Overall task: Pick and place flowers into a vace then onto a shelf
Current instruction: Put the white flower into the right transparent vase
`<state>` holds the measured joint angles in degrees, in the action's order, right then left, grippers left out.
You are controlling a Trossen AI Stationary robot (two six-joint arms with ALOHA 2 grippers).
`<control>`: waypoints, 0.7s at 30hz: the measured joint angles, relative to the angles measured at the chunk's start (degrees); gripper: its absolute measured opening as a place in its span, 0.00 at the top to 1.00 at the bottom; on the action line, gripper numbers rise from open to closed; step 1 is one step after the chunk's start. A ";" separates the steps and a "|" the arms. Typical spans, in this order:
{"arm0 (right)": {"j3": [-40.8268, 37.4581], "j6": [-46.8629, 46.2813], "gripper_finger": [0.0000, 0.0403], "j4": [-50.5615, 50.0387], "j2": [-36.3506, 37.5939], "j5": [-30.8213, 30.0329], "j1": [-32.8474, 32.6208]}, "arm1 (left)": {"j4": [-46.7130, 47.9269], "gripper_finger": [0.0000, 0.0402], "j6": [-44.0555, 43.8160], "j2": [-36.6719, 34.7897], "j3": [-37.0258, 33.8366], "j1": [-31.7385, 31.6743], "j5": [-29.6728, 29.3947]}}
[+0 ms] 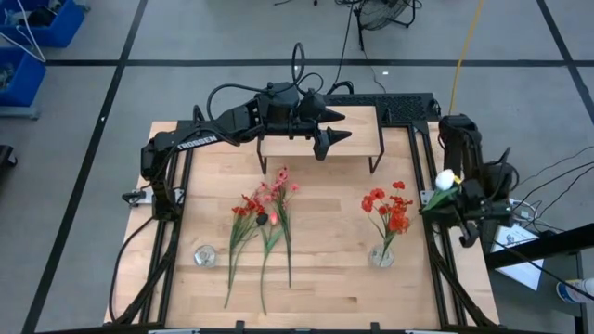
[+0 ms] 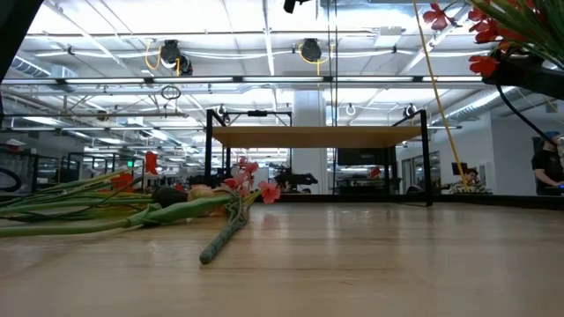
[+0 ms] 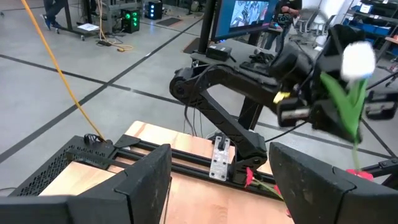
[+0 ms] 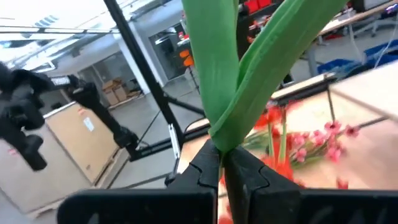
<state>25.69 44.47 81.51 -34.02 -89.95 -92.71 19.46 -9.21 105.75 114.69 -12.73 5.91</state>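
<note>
Green stem (image 4: 233, 81) pinched in right gripper (image 4: 222, 163), its bud cropped; left gripper (image 1: 332, 127) spread.

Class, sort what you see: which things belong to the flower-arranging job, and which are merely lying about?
Job:
loose flowers
white bud in the right gripper
vase with red flowers
empty vase
shelf
left gripper, open

Lying about:
blue bins
papers

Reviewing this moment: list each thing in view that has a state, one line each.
Left gripper: open, empty, above the shelf.
Right gripper: shut on the white bud stem, at the table's right edge.
White bud stem: held, lifted off the table.
Right vase: upright, holds red flowers.
Left vase: upright, empty.
Loose flowers: lying flat on the table.
Shelf: nothing visible on it.
</note>
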 joint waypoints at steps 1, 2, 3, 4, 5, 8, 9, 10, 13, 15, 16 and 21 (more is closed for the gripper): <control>1.83 -0.04 1.00 -3.14 -0.08 0.04 0.39 | 0.00 0.32 0.00 0.00 0.00 0.00 0.00; 3.53 -0.26 1.00 -5.99 -0.21 0.12 0.82 | 0.00 0.32 0.00 0.00 0.00 0.00 0.00; 5.20 -0.27 1.00 -8.84 -0.31 0.49 1.32 | 0.00 0.32 0.00 0.00 0.00 0.01 0.00; 6.64 -0.31 1.00 -11.17 -0.33 1.46 1.93 | 0.00 0.32 0.00 0.00 0.00 0.00 0.00; 7.98 -0.39 1.00 -12.87 -0.35 2.55 2.59 | 0.00 0.32 0.00 0.00 0.00 0.01 0.00; 10.95 -1.75 1.00 -16.30 -0.35 6.20 4.40 | 0.00 0.32 0.00 0.00 0.00 0.01 -0.01; 11.56 -1.77 1.00 -17.35 -0.35 7.41 4.88 | 0.00 0.32 0.00 0.00 0.00 0.00 0.00; 11.98 -1.79 1.00 -18.01 -0.43 8.86 5.37 | 0.00 0.32 0.00 0.00 0.00 0.00 -0.01; 12.90 -2.60 1.00 -18.97 -0.81 13.76 6.65 | 0.00 0.32 0.00 0.00 0.00 0.01 0.00; 13.58 -3.10 1.00 -20.19 -1.55 17.22 8.27 | 0.00 0.32 0.00 0.00 0.00 0.00 0.00; 13.89 -3.10 1.00 -20.74 -2.06 18.41 9.41 | 0.00 0.32 0.00 0.00 0.00 0.00 0.00; 15.75 -3.02 1.00 -20.76 -4.86 27.13 18.41 | 0.00 0.32 0.00 0.00 0.00 0.00 0.00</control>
<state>41.44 41.45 60.75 -38.88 -62.82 -74.30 19.46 -9.21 105.75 114.69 -12.73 5.91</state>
